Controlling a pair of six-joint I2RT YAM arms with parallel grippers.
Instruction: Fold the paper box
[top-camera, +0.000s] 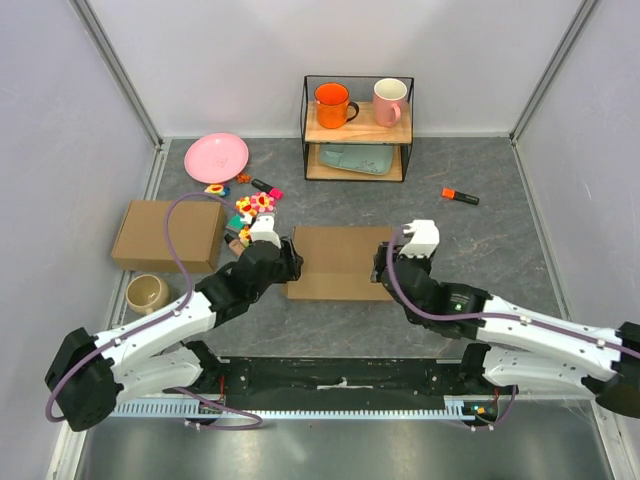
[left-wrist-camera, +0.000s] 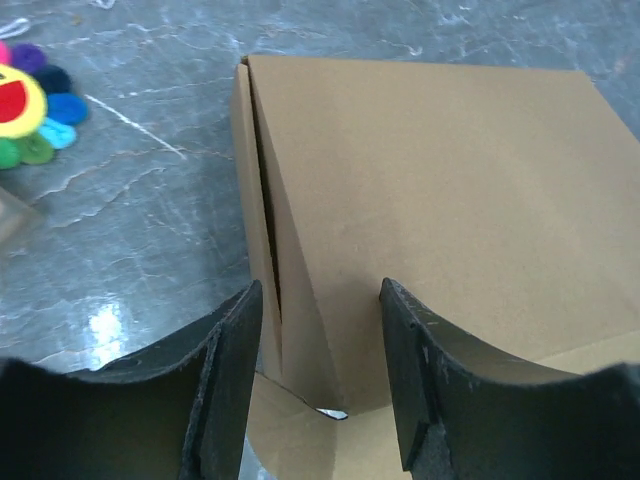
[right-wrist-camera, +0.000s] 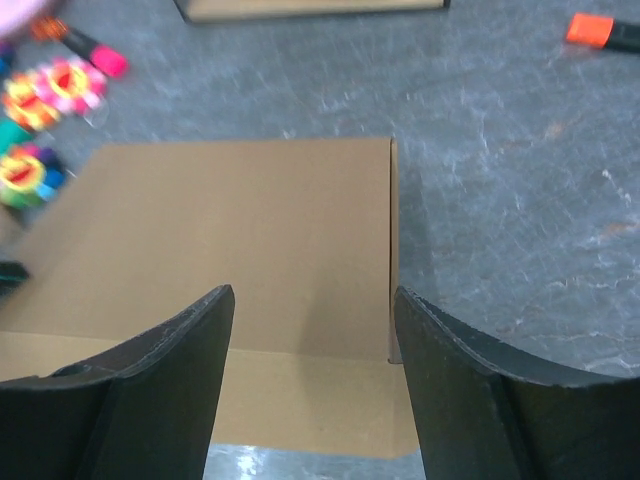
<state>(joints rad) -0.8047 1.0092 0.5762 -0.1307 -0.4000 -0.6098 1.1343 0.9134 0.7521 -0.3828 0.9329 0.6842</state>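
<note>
Straddling the left edge of the paper box (top-camera: 340, 262), the left gripper (left-wrist-camera: 320, 300): fingers spread, nothing clasped, the box's left edge showing between them. The side wall there stands slightly off the lid, with a dark slit between the two.

Right gripper (right-wrist-camera: 315, 300): fingers likewise spread and empty, poised over the box's right near corner, where a paler strip of cardboard lies along the near edge.

Paper box: lid down, flat at the centre of the grey table (top-camera: 500, 230), between both grippers.

Second cardboard box (top-camera: 168, 235): left, well apart.
Tan bowl (top-camera: 147, 293): just nearer than it.
Coloured toys (top-camera: 255, 208), pink plate (top-camera: 216, 157): beyond.
Wire shelf (top-camera: 362, 122): rear, bearing orange mug (top-camera: 332, 104) and pink mug (top-camera: 389, 100).
Orange marker (top-camera: 460, 196): right.
</note>
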